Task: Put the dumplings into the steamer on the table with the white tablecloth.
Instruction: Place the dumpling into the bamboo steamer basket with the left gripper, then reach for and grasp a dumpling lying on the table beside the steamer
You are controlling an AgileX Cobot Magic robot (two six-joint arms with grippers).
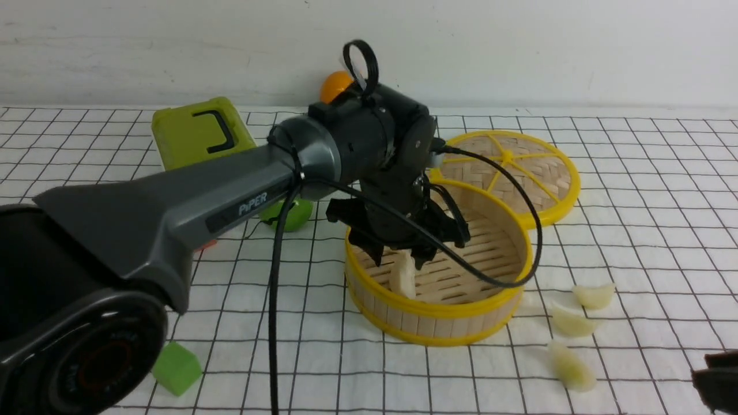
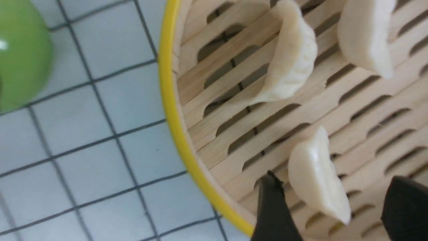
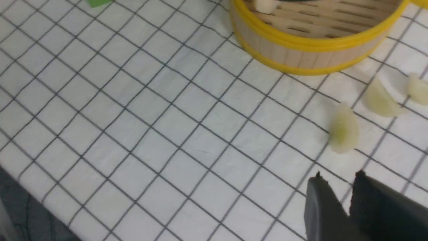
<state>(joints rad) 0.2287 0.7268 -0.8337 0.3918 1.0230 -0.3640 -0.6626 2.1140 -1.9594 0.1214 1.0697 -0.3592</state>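
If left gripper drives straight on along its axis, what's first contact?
Likely the dumpling standing between its open jaws, then the steamer floor just beyond; depth is hard to judge.

The left arm's long, tapered dark-grey link [image 1: 173, 207] carries white "PiPER" lettering [image 1: 253, 203] on a black inset strip, and beside it sits a glossy round black joint housing [image 1: 92, 357] with a ringed cap. A thin black cable [image 1: 274, 300] is cinched around the link, a second black cable [image 1: 533, 230] leaves the boxy black wrist block [image 1: 398, 138], and a looped black tie [image 1: 360, 60] tops that block. The left gripper [image 2: 337, 214] and right gripper [image 3: 344, 197] both have flat, matte-black, wedge-shaped fingers [image 3: 324, 214].
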